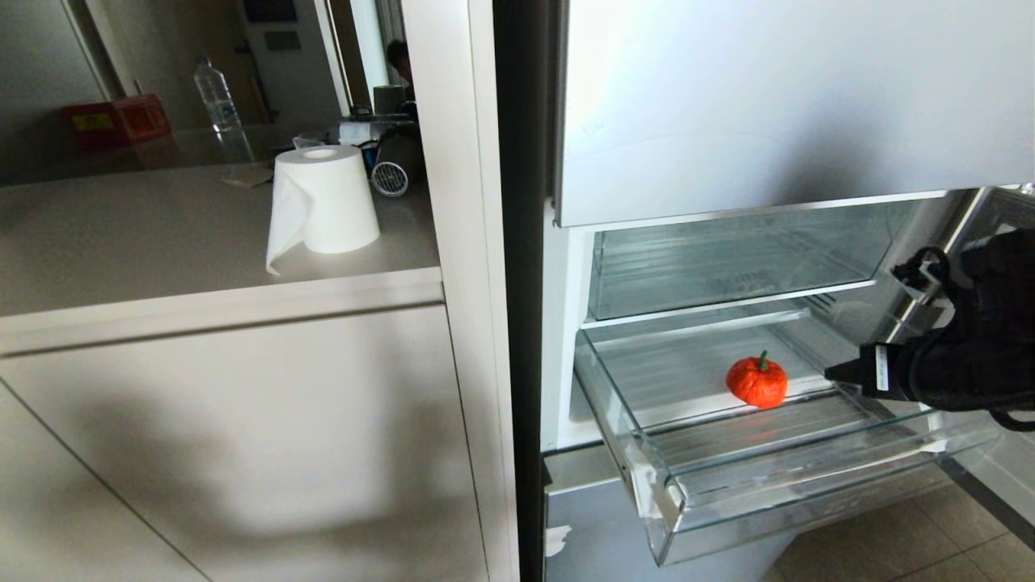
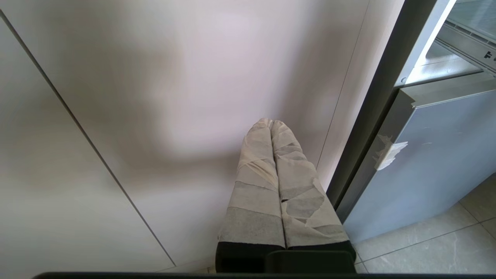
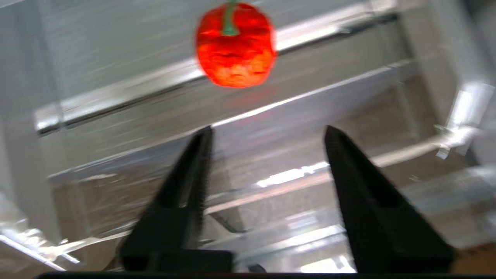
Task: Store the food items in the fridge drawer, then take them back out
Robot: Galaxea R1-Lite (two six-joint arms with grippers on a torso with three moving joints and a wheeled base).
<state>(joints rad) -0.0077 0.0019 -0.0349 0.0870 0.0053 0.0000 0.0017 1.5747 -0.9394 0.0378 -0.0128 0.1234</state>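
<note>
fridge point(image 1: 776, 105) door open, the clear drawer point(image 1: 671, 501) pulled right out, and the orange-red fruit point(image 1: 757, 381) sits on its ribbed floor, stem up, round with no long side to line up on. right gripper point(image 3: 267, 131) is beside it, just apart, fruit lying straight ahead of the tips; jaws spread wide, holding nothing. left gripper point(image 2: 271, 126) is down by the cabinet, pressed shut, empty, much farther off.

The fridge drawer point(image 1: 647, 477) stood pulled out, open above; only the fruit point(image 1: 757, 381) sat mid-floor, with the upper bin point(image 1: 728, 267) overhanging the far part.
</note>
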